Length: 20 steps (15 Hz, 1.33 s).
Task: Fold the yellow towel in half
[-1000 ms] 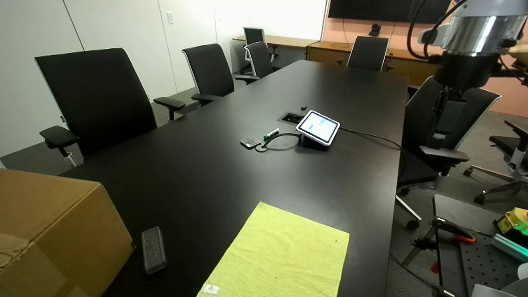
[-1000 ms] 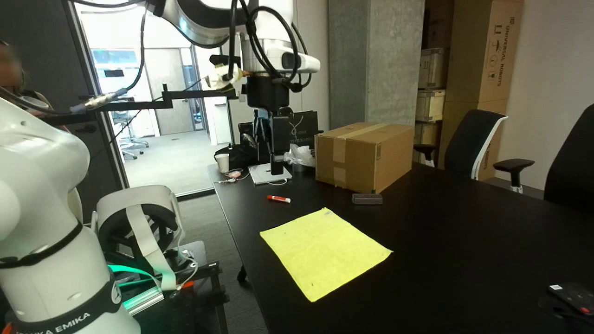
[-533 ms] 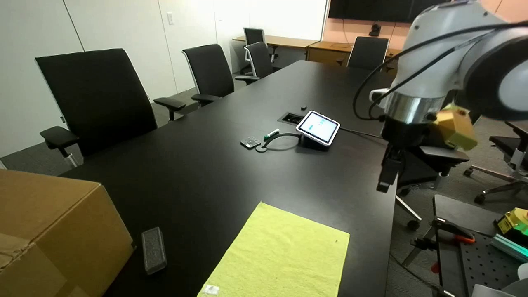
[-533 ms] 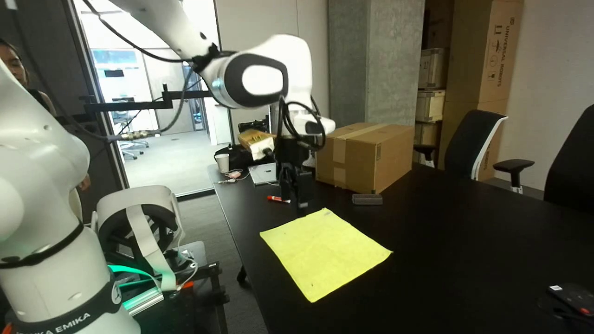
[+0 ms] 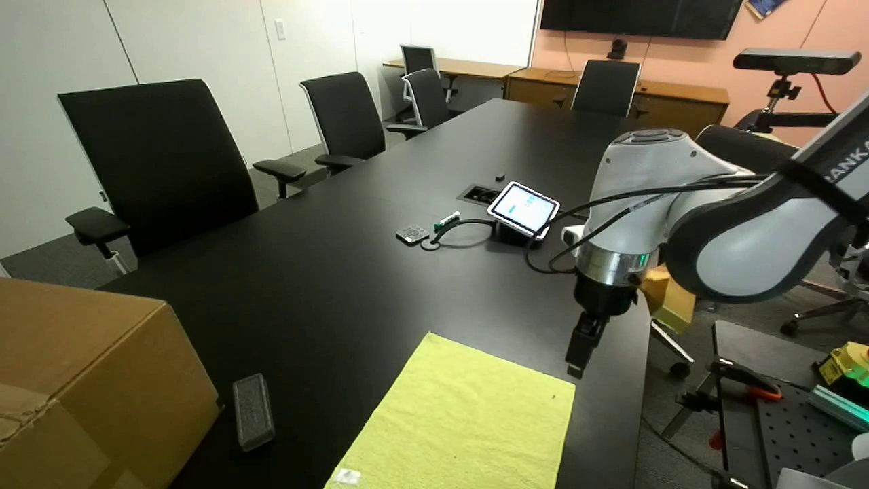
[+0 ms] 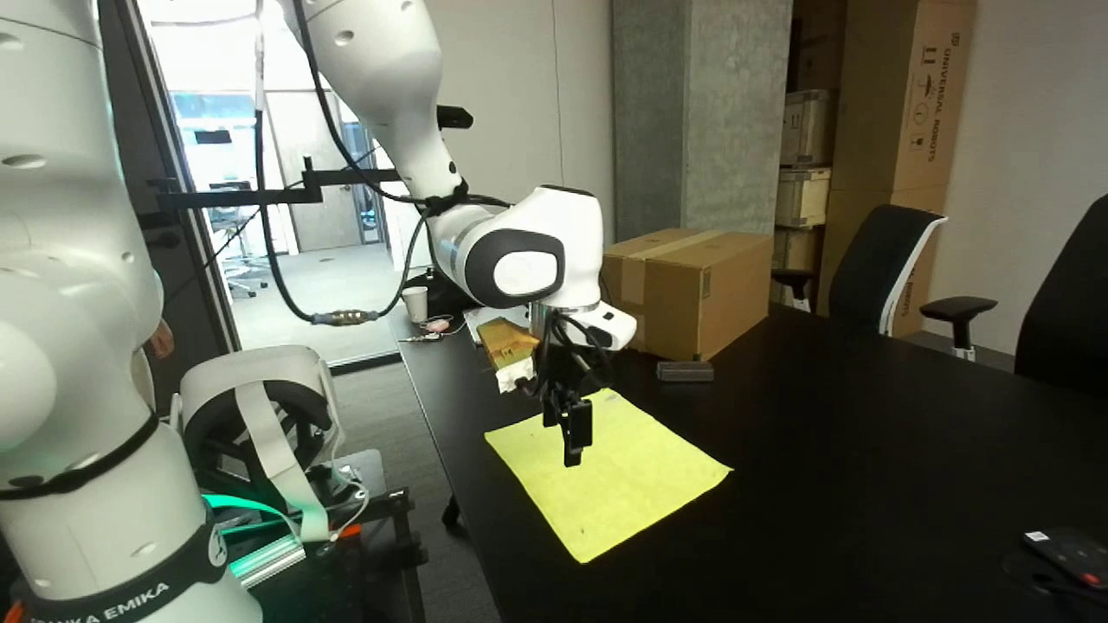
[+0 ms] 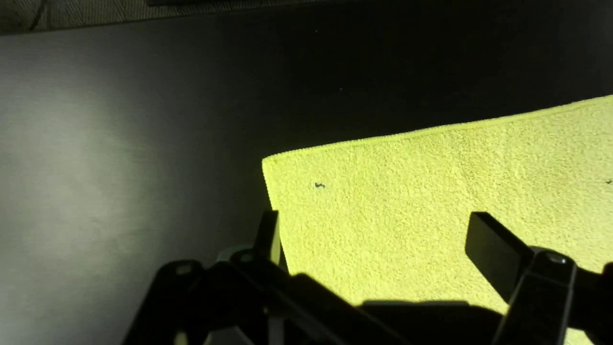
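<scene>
1. Wrist view: the black two-fingered Robotiq gripper point(image 7: 376, 235) is hanging over a corner region of the light yellow-green rectangular fabric towel point(image 7: 407, 191); a small dark mark point(image 7: 320, 185) is showing near that corner.
2. Finger state: the black block-tipped fingers point(image 7: 498, 256) are standing wide apart and are holding nothing. One is lining up with an edge of the towel; the other is reaching over the cloth.
3. Change noted: over the last second, the white jointed robot arm point(image 6: 389, 78) is sweeping the gripper downward and inward, from well beyond the towel to near the marked corner. Both exterior views are agreeing on this.
4. Unchanged: the towel is lying flat, unfolded and unshifted on the long black smooth-topped table point(image 5: 339, 292).
5. Contact: the fingers are appearing clear of the cloth, though the remaining gap is not being shown plainly.
6. Assessment: the arm is, in this judgement, setting up a corner grasp. The change is amounting to positioning only; folding is not yet beginning.
7. Outlook: a further descent and a pinch are probably being called for next.
</scene>
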Each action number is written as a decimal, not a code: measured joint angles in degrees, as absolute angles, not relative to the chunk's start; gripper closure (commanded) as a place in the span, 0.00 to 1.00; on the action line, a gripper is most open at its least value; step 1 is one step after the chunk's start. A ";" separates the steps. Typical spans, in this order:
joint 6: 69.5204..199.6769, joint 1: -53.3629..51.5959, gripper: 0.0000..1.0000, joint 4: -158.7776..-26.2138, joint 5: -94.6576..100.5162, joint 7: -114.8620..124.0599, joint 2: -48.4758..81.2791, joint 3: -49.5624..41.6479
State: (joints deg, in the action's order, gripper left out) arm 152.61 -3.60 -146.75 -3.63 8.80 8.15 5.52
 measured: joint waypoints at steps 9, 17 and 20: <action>166.16 -4.06 0.00 -145.04 -8.42 6.96 21.34 8.90; 168.91 -3.87 0.00 -143.80 -8.46 7.01 27.40 7.58; 170.06 -3.86 0.00 -143.78 -8.46 7.01 28.18 6.12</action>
